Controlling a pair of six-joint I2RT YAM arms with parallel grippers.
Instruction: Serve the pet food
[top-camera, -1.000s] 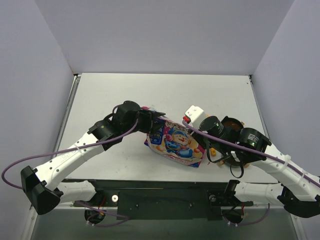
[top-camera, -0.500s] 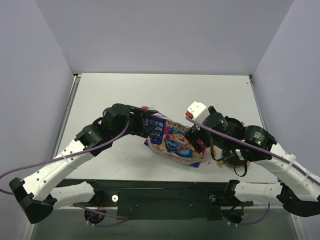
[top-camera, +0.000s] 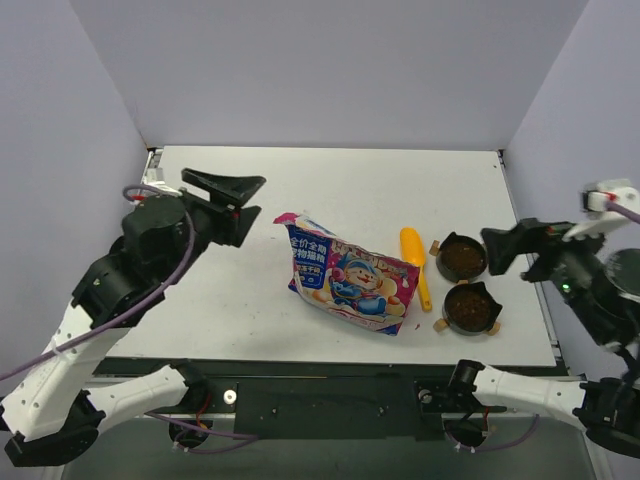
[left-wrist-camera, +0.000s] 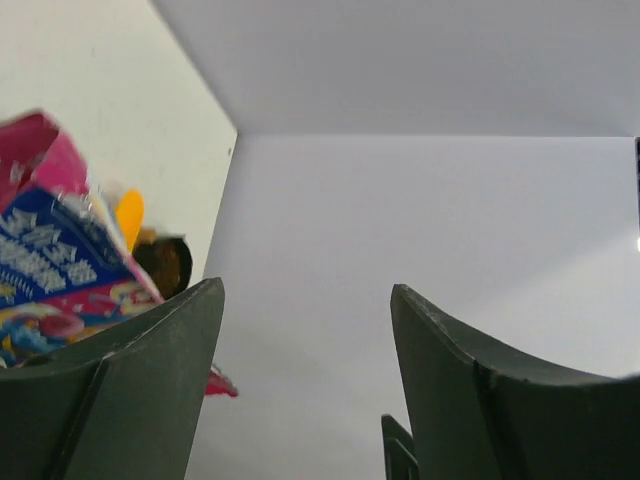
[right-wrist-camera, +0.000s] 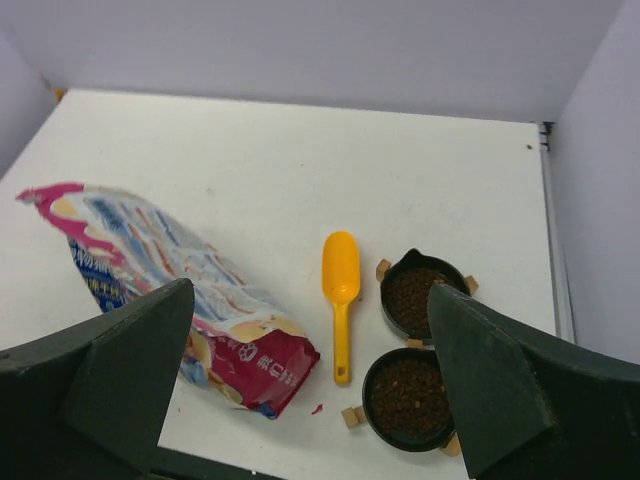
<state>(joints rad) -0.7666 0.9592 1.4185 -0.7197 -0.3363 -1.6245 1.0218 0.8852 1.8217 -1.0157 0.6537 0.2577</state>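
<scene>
The pet food (top-camera: 463, 260) is dark-brown kibble filling two black bowls (top-camera: 471, 308) at the right of the table, and the right wrist view shows the pet food (right-wrist-camera: 408, 398) from above. The pink-and-blue bag (top-camera: 350, 275) lies flat mid-table, with a yellow scoop (top-camera: 416, 258) between it and the bowls. My left gripper (top-camera: 255, 198) hangs open at the far left, well clear of the bag. My right gripper (top-camera: 495, 253) is open and raised just right of the bowls. Both hold nothing.
Small tan blocks (right-wrist-camera: 351, 417) sit against the bowls' rims. The table's right edge (top-camera: 528, 270) runs close to the bowls. White walls enclose the table on three sides. In the left wrist view the bag (left-wrist-camera: 60, 250) and scoop (left-wrist-camera: 128, 215) show at the left.
Both arms have pulled back from the bag, the left to the far left, the right to the right edge. Both grippers have opened, and the bag, scoop and bowls now lie uncovered.
</scene>
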